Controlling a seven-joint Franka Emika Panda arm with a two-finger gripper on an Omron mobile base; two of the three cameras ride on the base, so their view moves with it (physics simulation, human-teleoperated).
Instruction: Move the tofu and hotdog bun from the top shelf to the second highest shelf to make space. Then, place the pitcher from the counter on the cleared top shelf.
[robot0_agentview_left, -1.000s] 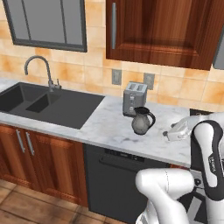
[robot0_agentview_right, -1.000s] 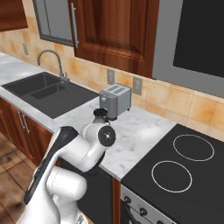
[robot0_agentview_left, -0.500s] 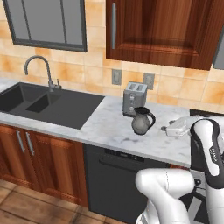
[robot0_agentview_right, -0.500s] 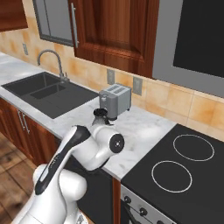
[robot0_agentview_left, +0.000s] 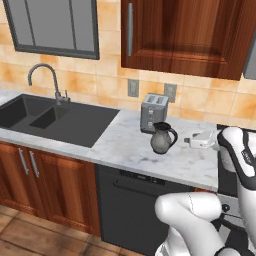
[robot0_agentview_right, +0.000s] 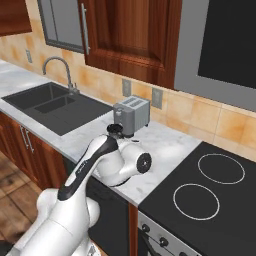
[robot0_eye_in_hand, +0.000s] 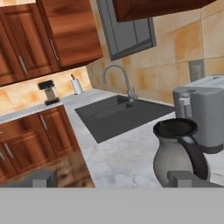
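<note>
The pitcher (robot0_agentview_left: 162, 138), a mottled grey jug with a dark rim and handle, stands upright on the marbled counter (robot0_agentview_left: 125, 145) in front of the toaster. My gripper (robot0_agentview_left: 190, 141) hovers just right of it, level with its belly, pointing at it. In the hand view the pitcher (robot0_eye_in_hand: 177, 151) stands close at the lower right, just behind the right fingertip (robot0_eye_in_hand: 183, 178). The gripper (robot0_eye_in_hand: 113, 179) is open with nothing between its fingers. In the right base view my arm hides all of the pitcher but its dark rim (robot0_agentview_right: 116, 129). The tofu, the hotdog bun and the shelves are out of view.
A silver toaster (robot0_agentview_left: 154, 112) stands right behind the pitcher against the tiled wall. The black sink (robot0_agentview_left: 55, 120) with its faucet (robot0_agentview_left: 45, 80) lies to the left, and the black stovetop (robot0_agentview_right: 210, 185) to the right. Wood cabinets hang overhead.
My arm has folded lower and leaned out over the counter. The hand has risen slightly beside the pitcher. The pitcher has stayed put and the gripper has stayed open.
</note>
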